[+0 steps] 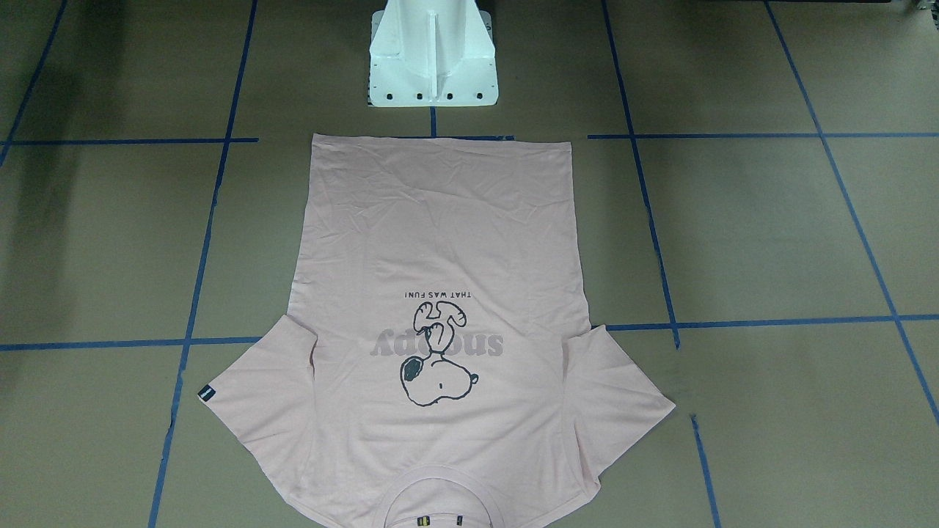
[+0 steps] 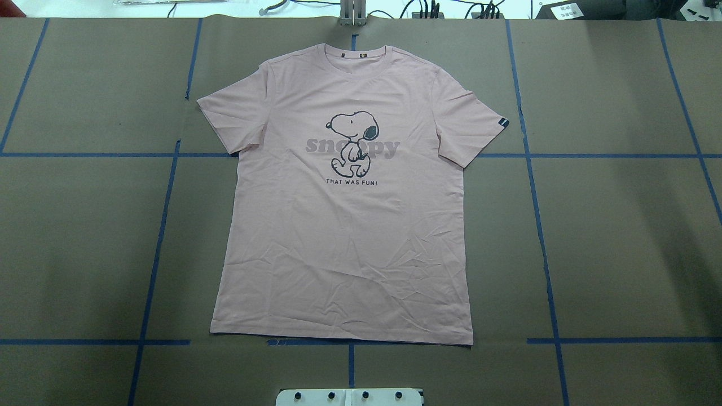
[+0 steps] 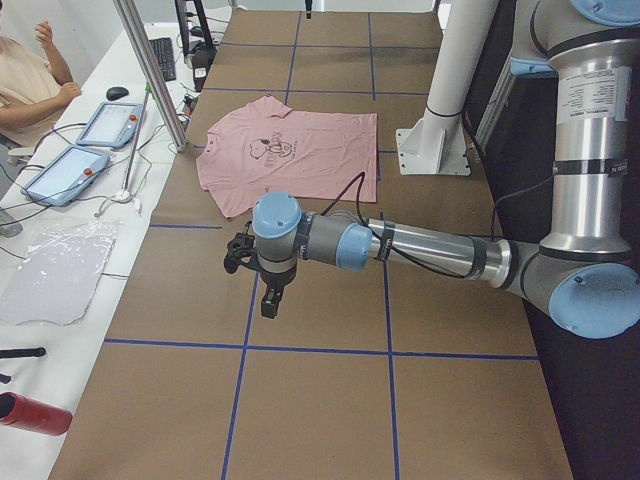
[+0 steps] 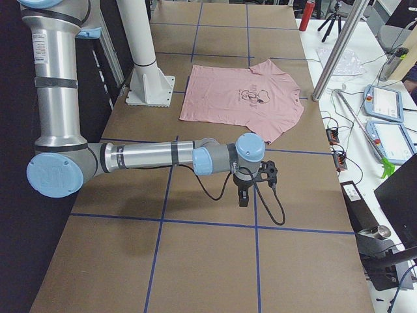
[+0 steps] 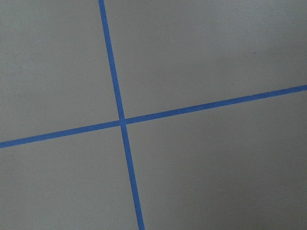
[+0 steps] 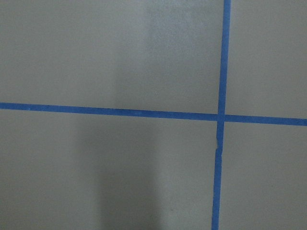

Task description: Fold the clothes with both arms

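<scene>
The pink T-shirt (image 2: 344,237) lies flat, print up, in the middle of the brown table (image 2: 620,237), hem toward the white pedestal (image 1: 433,66); the left gripper (image 3: 271,308) and right gripper (image 4: 242,198) hang well apart from it; their jaw width I cannot tell

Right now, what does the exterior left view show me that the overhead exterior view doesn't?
Only exterior left: the left arm, with the left gripper hanging over bare table, apart from the T-shirt, and an operator at the table's edge. Only overhead: the whole T-shirt from straight above, hem to neck, and its dark sleeve tag; no arm appears. Both: the T-shirt flat, print up, unfolded, the blue tape grid and the white pedestal base.
</scene>
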